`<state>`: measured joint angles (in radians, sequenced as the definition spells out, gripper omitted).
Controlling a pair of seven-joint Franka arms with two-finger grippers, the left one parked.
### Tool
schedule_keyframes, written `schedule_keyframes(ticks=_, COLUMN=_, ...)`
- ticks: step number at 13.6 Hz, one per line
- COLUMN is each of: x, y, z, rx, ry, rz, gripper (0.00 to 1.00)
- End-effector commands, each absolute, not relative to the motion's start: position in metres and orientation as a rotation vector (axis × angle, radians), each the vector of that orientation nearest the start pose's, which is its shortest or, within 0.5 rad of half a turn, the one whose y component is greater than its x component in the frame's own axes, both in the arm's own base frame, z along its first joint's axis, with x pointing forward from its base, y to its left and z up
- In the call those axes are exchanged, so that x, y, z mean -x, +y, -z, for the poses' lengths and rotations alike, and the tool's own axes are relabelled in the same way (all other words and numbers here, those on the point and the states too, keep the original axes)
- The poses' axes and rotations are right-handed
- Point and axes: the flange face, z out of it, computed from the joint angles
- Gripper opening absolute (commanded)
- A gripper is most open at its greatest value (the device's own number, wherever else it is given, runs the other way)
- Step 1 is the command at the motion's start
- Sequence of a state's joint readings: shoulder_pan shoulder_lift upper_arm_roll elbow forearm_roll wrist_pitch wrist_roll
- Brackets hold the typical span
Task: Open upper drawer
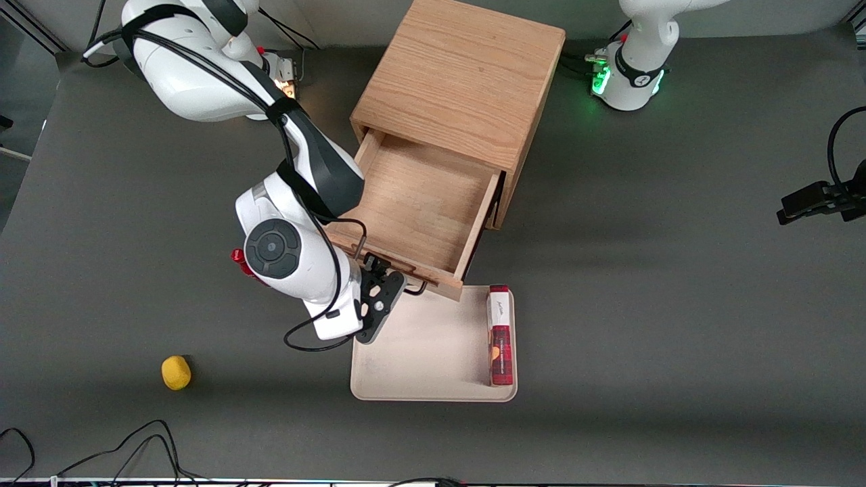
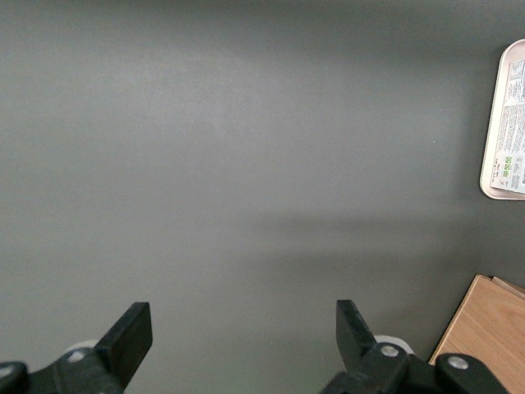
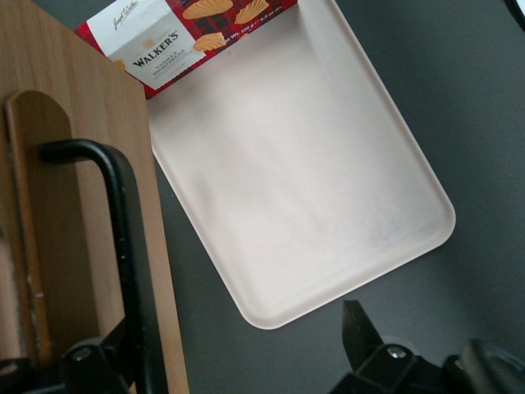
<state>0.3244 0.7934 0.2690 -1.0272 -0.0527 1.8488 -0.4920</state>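
Hovering right at the drawer front, the tool [image 1: 396, 284] sits in the middle of the front frame, at the thin black wire handle [image 1: 414, 288] of the upper drawer [image 1: 419, 203], and the wrist view settles the grip question: the tool [image 3: 238, 328] is spread wide, with one black finger [image 3: 115, 349] tucked close against the handle [image 3: 123, 230] and the other finger [image 3: 357, 324] standing well apart from it, out over the tray, so nothing is clamped. And look at that drawer: it stands pulled well out of the light oak cabinet [image 1: 460, 88], its bare wooden floor in full sight and nothing lying in it, its front edge reaching over the rim of the cream tray [image 1: 426, 352]. From the wrist camera the drawer's front panel [image 3: 74, 164] shows as pale wood with the rounded wooden lip where the handle is fixed. The cabinet fills the top centre of the front frame, the tray rests on the dark grey worktop [image 1: 676, 270] in the lower centre, nearer the front camera than the cabinet. On the tray, along the edge toward the parked arm's end, lies a red tartan Walkers biscuit box [image 1: 500, 338], and the wrist view catches that box [image 3: 164, 37] on the tray [image 3: 303, 180] just beside the drawer front. Down low in the front frame, toward the working arm's end of the worktop, a small yellow object [image 1: 176, 373] lies on its own, well apart from the tray
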Motion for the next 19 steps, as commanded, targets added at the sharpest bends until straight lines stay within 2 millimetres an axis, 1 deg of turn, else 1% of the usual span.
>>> schedule_keyframes(ticks=1, x=-0.684, y=0.364, z=-0.395, rx=2.610, ry=-1.476, rz=0.113, gripper=1.00)
schedule_keyframes(ticks=3, x=-0.687, y=0.360, z=-0.394, rx=2.617, ry=-1.459, rz=0.115, gripper=1.00)
schedule_keyframes(ticks=7, x=-0.690, y=0.359, z=-0.407, rx=2.610, ry=-1.407, rz=0.155, gripper=1.00)
schedule_keyframes(ticks=12, x=-0.694, y=0.351, z=-0.411, rx=2.625, ry=-1.353, rz=0.155, gripper=1.00)
schedule_keyframes(ticks=13, x=-0.693, y=0.351, z=-0.416, rx=2.620, ry=-1.348, rz=0.159, gripper=1.00)
schedule_keyframes(ticks=14, x=-0.694, y=0.347, z=-0.423, rx=2.613, ry=-1.331, rz=0.168, gripper=1.00)
schedule_keyframes(ticks=16, x=-0.692, y=0.345, z=-0.427, rx=2.602, ry=-1.323, rz=0.147, gripper=1.00)
schedule_keyframes(ticks=19, x=-0.688, y=0.344, z=-0.443, rx=2.617, ry=-1.307, rz=0.147, gripper=1.00)
